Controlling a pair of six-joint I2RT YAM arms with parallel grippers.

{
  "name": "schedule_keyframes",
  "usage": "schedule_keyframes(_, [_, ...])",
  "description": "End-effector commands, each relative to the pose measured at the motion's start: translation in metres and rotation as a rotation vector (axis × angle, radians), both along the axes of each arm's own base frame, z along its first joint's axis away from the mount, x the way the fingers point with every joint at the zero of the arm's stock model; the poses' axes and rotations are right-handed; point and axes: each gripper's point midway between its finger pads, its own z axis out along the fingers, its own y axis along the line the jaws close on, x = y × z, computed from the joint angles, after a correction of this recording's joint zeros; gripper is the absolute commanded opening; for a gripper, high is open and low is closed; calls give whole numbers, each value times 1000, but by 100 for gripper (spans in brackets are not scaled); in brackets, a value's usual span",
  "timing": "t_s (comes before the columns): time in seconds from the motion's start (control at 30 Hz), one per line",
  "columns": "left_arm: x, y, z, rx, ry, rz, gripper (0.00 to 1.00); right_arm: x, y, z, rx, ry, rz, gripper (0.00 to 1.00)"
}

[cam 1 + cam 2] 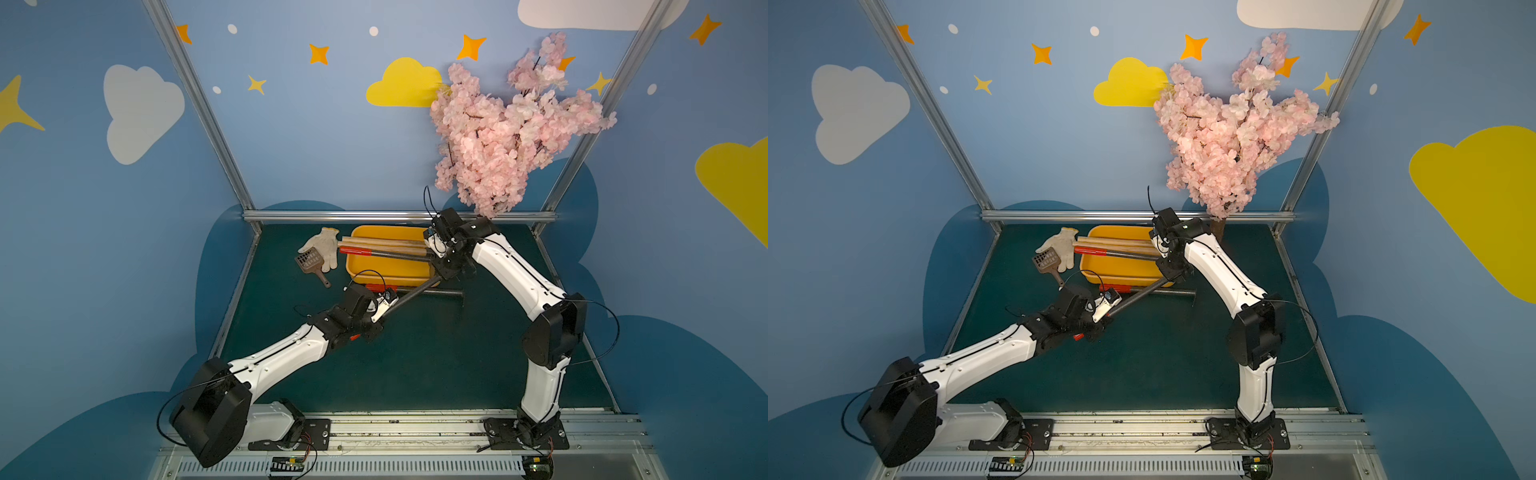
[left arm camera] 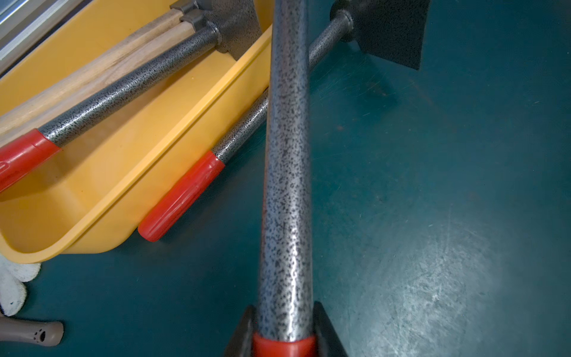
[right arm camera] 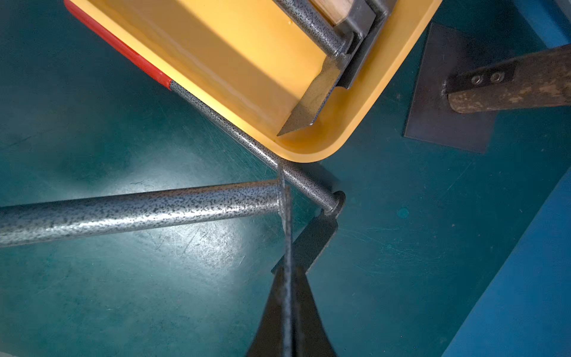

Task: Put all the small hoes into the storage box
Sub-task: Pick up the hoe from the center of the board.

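Small hoe [image 1: 415, 293] held off the mat [image 1: 415, 365], not yet in the storage box [image 1: 374, 266]. Its speckled shaft slants from near-left to far-right, blade end by the box's near-right corner

Left gripper [image 2: 285, 312] clamped on the shaft where the red grip begins. Right gripper [image 3: 289, 275] pinched on the blade, seen edge-on

Second hoe [image 2: 182, 194] lies on the mat along the box's near wall, under the likely carry path. In the box, a red-gripped tool [image 1: 374, 252] and wooden handles [image 1: 382, 242] fill the far half, and the near half is bare

Judgement: raise both ends together, swing the shaft parallel to those handles, clear the near rim, seat the blade at the right end first. The thin-blade pinch may pivot, so go slowly. Handle will likely overhang the left rim
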Motion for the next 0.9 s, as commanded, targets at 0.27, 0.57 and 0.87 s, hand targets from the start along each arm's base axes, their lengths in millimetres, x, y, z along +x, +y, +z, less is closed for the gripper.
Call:
schedule_keyframes(0.27, [4,-10,43,-414,24,65,2,10,-14,55,234,-220,-172,32])
schedule_keyframes(0.57, [-1,-13,59,-606,152,-16,2,-13,-23,89,489,-489,-136,37])
schedule_keyframes(0.87, [-12,-30,67,-650,291,-128,2,-19,-12,93,542,-544,-15,34])
